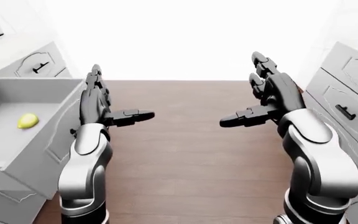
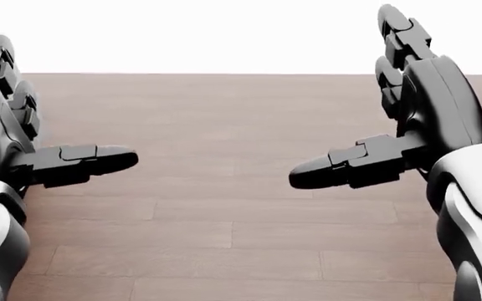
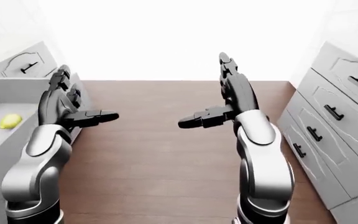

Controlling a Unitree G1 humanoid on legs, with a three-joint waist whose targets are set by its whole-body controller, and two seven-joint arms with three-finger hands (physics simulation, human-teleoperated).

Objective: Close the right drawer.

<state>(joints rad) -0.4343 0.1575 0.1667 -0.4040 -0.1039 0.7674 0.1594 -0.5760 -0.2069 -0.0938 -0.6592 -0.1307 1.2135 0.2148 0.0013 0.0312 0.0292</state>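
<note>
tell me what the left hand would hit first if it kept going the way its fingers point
Probably nothing close: the left hand points up the view over bare wood floor toward the white far end. The open drawer lies to its left, apparently off that line.

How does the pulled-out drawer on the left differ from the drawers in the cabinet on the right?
The left drawer stands pulled out, its inside showing; the right cabinet's drawers sit shut, fronts flush. A small yellow object lies in the left drawer; nothing shows inside the right ones. The left hand hovers beside the left drawer; the right hand is clear of the right drawers. Both are grey with dark handles.
</note>
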